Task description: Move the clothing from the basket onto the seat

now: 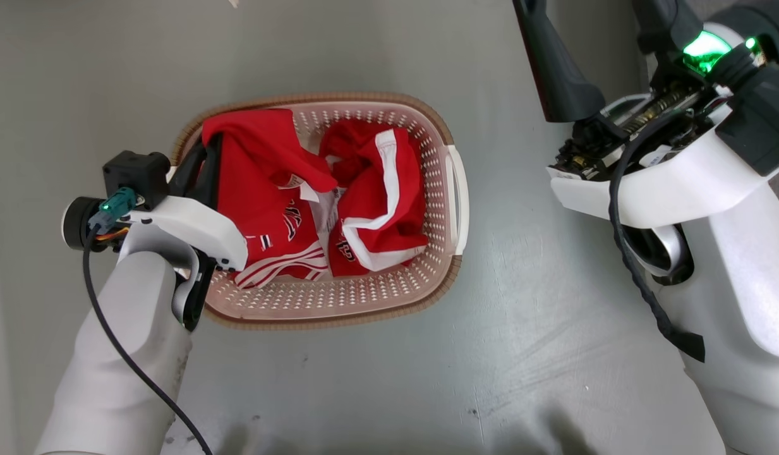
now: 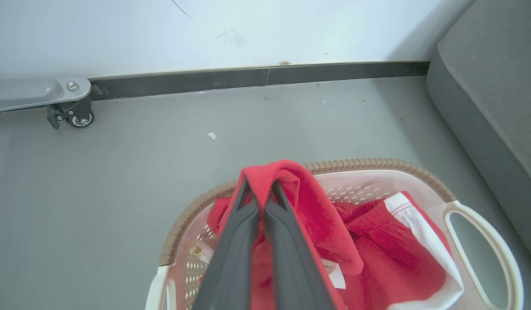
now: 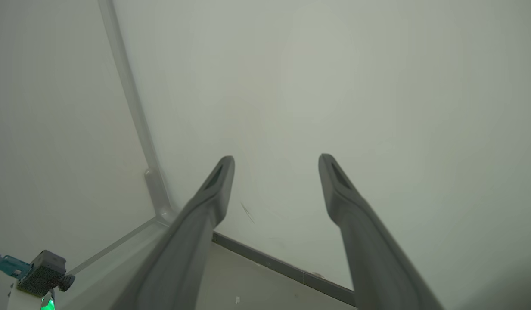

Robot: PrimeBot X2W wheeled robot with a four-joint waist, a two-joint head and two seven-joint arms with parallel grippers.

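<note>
left jaws pinch clothing [image 2: 309,207]; right jaws spread.

My forearms [image 1: 95,385]: pale grey-white shells, a black cable [image 1: 86,265] along each. My fingers [image 3: 196,224]: long, dark grey, tapered. Right wrist carries a green light [image 1: 705,47]; left, a teal connector [image 1: 114,205].

Tips of left end effector [image 2: 261,189] buried under a fold of the red soft-fabric sports clothing w/ white trim [image 1: 263,183]; fold wraps both. White-edged lettering [image 1: 292,222] creased, not legible. Oval cream perforated plastic basket w/ brown rim [image 1: 389,291]: left handle hidden behind the wrist in head view, near end cut by btm edge in left wrist view. Big grey woven-fabric seat [image 2: 493,86] cut off at right & top edges. Right end effector [image 3: 276,163]: in head view its dark fingers [image 1: 556,63] run off the top edge.
</note>
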